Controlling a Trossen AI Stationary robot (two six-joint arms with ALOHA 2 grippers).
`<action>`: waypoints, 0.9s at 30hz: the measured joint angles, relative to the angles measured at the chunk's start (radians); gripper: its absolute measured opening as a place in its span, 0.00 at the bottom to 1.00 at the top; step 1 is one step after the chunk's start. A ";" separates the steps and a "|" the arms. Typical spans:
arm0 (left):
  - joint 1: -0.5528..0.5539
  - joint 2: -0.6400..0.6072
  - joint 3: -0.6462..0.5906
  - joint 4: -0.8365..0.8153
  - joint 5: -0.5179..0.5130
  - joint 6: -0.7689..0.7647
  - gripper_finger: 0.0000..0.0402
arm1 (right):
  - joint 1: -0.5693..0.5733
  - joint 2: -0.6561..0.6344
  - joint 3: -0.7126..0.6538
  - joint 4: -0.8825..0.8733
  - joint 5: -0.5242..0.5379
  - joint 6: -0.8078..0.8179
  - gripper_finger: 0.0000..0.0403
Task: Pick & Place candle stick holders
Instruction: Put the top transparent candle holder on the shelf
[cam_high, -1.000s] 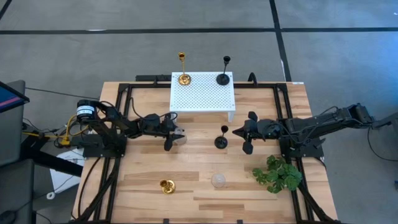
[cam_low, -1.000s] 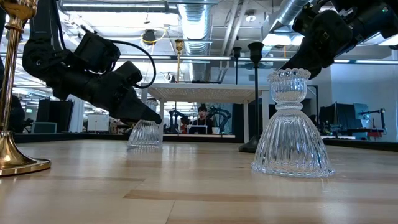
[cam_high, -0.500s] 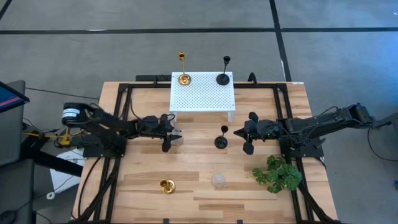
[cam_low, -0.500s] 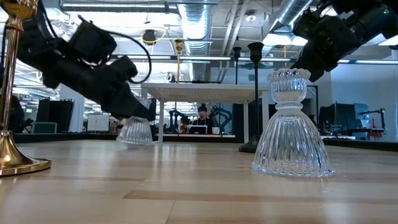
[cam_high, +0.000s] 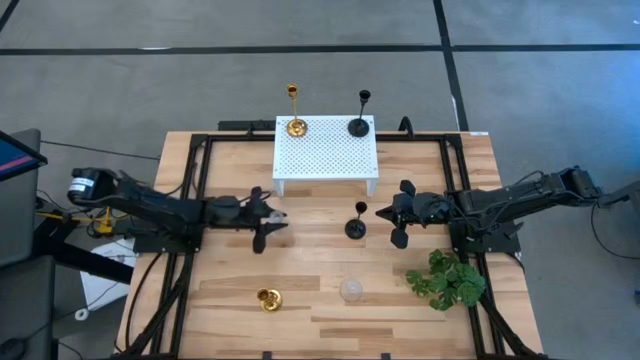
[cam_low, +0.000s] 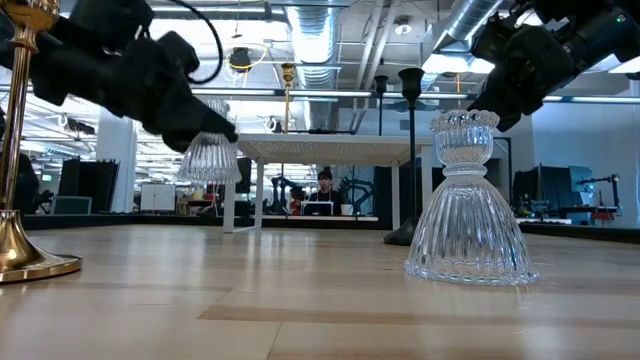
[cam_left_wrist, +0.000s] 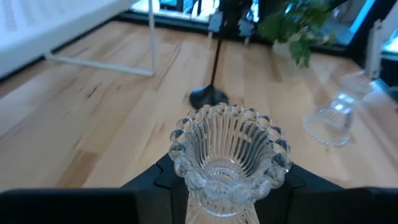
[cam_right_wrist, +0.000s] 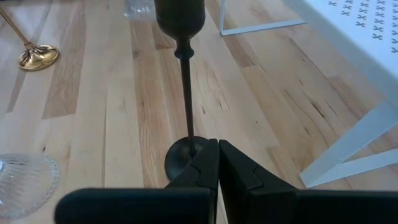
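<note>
bench (cam_high: 240, 295): light wood top inside a dark frame; carries every item listed below.
platform (cam_high: 326, 150): white, perforated, on legs at the far edge of the bench.
plant (cam_high: 447, 279): green and leafy, on the bench near the right arm's base.
left tool (cam_high: 268, 218): clamped on a clear glass holder (cam_low: 209, 155), which is lifted clear of the bench in the low view, in front of the platform's left leg.
right tool (cam_high: 398, 213): fingers together, holding nothing, well above the bench just right of the loose black holder.
tall gold holder (cam_high: 294, 112): upright on the platform's far left corner.
tall black holder (cam_high: 360, 112): upright on the platform's far right corner.
loose black holder (cam_high: 356, 222): upright on the bench in front of the platform, just beside the right tool.
second glass holder (cam_high: 351, 290): upright on the near part of the bench, left of the plant.
second tall gold holder (cam_high: 268, 297): on the near part of the bench, left of the second glass holder.
</note>
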 joint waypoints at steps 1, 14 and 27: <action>-0.008 -0.009 0.001 0.004 -0.002 0.000 0.32 | 0.000 0.000 0.000 0.000 0.000 0.000 0.00; -0.038 -0.043 0.117 -0.131 -0.005 -0.047 0.32 | 0.000 0.000 0.000 0.000 0.001 0.000 0.00; -0.027 -0.043 0.376 -0.302 -0.080 0.117 0.33 | -0.001 0.000 0.000 0.000 0.003 -0.001 0.00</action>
